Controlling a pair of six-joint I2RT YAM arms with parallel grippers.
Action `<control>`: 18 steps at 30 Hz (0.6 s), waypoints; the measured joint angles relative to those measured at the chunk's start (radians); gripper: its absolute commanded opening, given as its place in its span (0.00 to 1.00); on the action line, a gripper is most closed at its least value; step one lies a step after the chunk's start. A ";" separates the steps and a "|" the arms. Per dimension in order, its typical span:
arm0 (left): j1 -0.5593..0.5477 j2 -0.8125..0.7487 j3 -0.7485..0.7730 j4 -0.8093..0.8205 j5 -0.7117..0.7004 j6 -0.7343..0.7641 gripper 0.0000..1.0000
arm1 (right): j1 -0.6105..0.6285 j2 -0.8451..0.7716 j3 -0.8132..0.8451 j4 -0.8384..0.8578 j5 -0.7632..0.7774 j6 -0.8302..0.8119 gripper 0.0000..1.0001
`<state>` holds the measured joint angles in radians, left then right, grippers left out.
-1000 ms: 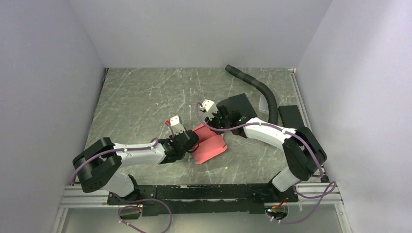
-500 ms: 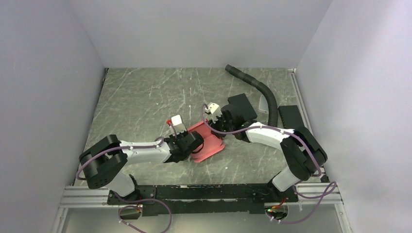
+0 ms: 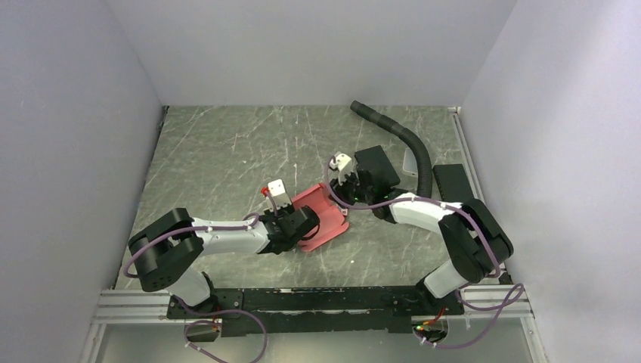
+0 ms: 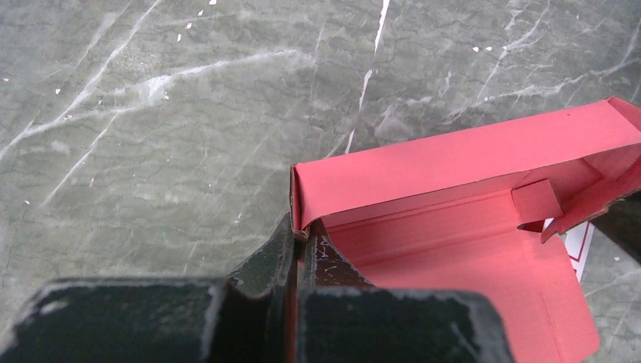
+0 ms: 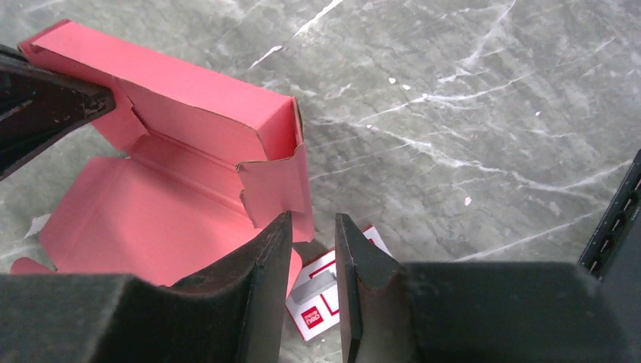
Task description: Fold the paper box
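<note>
At the near-centre of the desk [image 3: 219, 151], the left end effector [image 3: 291, 224] is clenched on the far-left corner of the paper box [image 3: 321, 219]. The left wrist view shows both fingers pinching the wall where it folds over. Since a second ago this end effector has barely moved, and the box is in nearly the same place.

The box is half formed, judging by its shape. One long wall stands up, the floor panel lies flat and open, and a small tab sticks up at the right end. A tiny red-and-white card [image 5: 325, 299] peeks out from under the box's right edge.

The right end effector [image 3: 349, 185] has backed off to the right of the box and its jaws have spread. It is released, with nothing pinched. In the right wrist view the end flap sits just ahead of the gap between the fingers [image 5: 276, 242], and contact is not clear. My read is that the right arm let go after a fold and the left arm alone now steadies the box. The remaining walls and flaps are still to do.

Further right, a black pad [image 3: 376, 168] lies flat behind the right wrist, and a black ribbed hose [image 3: 401, 136] curves toward the back.

The desk surface is grey with white marble-like veins and scratches. Plain pale walls enclose it on three sides, and a metal rail [image 3: 302, 302] runs along the near edge.
</note>
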<state>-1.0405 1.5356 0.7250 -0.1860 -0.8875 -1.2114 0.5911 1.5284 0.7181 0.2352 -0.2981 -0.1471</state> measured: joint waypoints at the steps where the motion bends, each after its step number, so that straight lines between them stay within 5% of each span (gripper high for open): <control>1: 0.000 0.000 0.000 0.000 0.000 0.001 0.00 | -0.008 0.002 0.000 0.010 -0.013 0.000 0.30; 18: 0.000 0.022 0.014 0.033 -0.004 0.072 0.00 | -0.018 0.036 0.000 0.097 -0.146 -0.047 0.23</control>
<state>-1.0401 1.5574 0.7391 -0.1528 -0.8913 -1.1393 0.5732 1.5642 0.7181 0.3321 -0.4446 -0.1944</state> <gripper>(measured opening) 0.033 0.238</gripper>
